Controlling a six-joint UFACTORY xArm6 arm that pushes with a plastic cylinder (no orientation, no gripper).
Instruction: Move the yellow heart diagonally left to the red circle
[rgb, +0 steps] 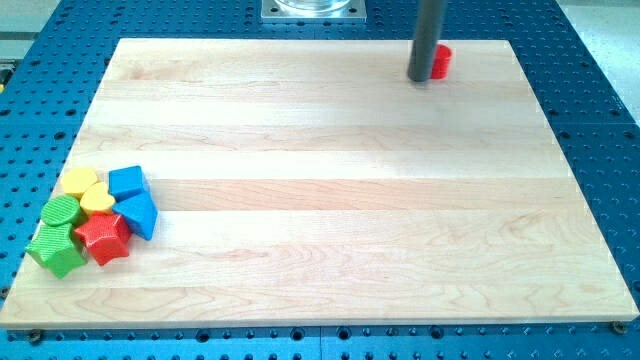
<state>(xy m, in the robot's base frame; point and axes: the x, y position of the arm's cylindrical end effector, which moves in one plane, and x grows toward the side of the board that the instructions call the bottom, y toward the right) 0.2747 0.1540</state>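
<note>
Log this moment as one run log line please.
my tip: view's top right, beside red circle | yellow heart: bottom-left cluster, untouched

Yellow heart (97, 200) hemmed by blocks

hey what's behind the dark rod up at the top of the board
A red block sits right behind my tip, showing on the view's right. The rod covers its left part, but its curved rim shows it's round.

You've only got the one view here: it sits high over the bench (330, 200), angled down from the near edge toward the far one. It's pulled back enough that the whole wooden top fits in frame, with blue perforated base (600, 110) showing all around.
</note>
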